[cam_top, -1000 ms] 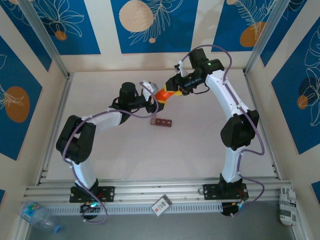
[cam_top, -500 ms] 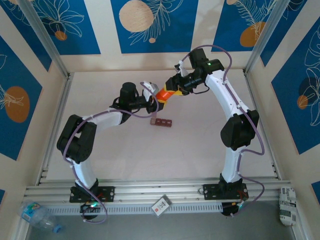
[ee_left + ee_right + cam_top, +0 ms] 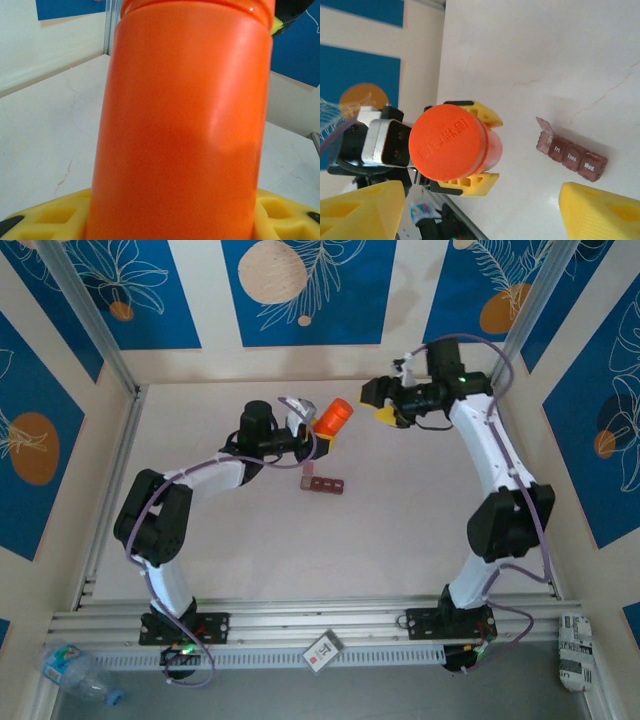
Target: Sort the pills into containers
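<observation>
Containers [image 3: 323, 483], a dark reddish-brown strip of small joined compartments, lie flat on the tabletop [image 3: 250, 540] around its middle. They sit just near of our left hand and are touched by neither hand. In the right wrist view the lid at one end of the strip stands open, while the other lids, each printed with a day, are shut.

Our left hand [image 3: 325, 433] is pinching the bottle [image 3: 335, 416], an orange cylinder, low on its body between two yellow fingers [image 3: 484, 116]. The bottle is tilted, and its orange cap [image 3: 447, 147] is on and points far and to the right.

Our right hand [image 3: 382, 403] hangs to the right of the bottle, apart from it. Its yellow fingers are spread wide with nothing between them, and the cap faces its wrist camera.
</observation>
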Robot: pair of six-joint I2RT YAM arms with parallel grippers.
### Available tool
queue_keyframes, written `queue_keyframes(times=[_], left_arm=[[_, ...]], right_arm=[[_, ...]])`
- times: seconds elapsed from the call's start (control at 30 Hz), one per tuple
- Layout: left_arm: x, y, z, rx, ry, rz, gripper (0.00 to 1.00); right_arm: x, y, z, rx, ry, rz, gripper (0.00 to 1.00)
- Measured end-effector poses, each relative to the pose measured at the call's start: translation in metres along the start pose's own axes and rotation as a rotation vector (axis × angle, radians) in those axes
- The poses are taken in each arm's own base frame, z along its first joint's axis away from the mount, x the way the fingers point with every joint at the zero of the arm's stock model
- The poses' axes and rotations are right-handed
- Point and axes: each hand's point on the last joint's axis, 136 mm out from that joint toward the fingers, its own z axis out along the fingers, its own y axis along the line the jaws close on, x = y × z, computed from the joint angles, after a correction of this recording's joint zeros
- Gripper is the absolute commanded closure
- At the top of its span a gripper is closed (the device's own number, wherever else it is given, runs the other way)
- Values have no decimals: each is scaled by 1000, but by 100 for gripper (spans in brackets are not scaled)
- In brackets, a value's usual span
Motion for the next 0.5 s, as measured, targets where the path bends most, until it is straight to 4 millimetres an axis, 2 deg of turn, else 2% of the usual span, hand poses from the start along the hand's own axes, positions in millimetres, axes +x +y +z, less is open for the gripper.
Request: queue_keyframes(times=[0.1,0.27,0.5], left_arm=[[-4,0,1,4,11,-10,100],[-2,0,1,0,47,-36,100],[11,1,0,-4,94,-61,100]], right_arm=[[-6,1,-5,-2,-57,36,16],[-9,-1,9,32,-94,83,13],[-11,9,24,37,-111,97,13]])
